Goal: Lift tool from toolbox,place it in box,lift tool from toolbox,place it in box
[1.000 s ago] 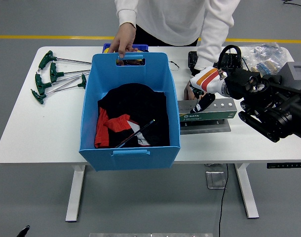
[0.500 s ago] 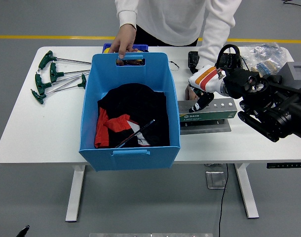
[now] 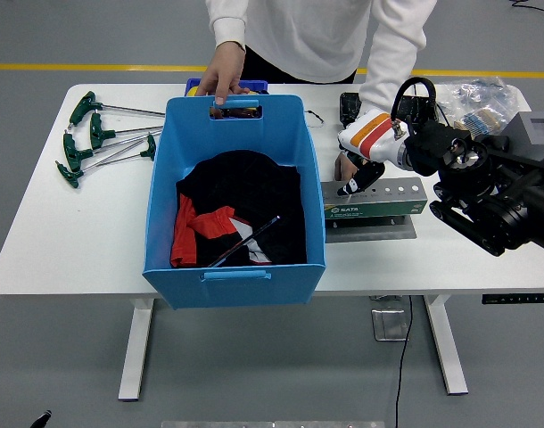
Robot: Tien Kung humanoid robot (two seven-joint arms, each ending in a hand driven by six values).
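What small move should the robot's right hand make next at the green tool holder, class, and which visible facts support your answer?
Probably raise the right hand a little and keep its fingers closed. The hand sits over the left end of the green tool holder, whether it holds anything is unclear, and the blue box, steadied by a person's hand, already contains one thin tool.
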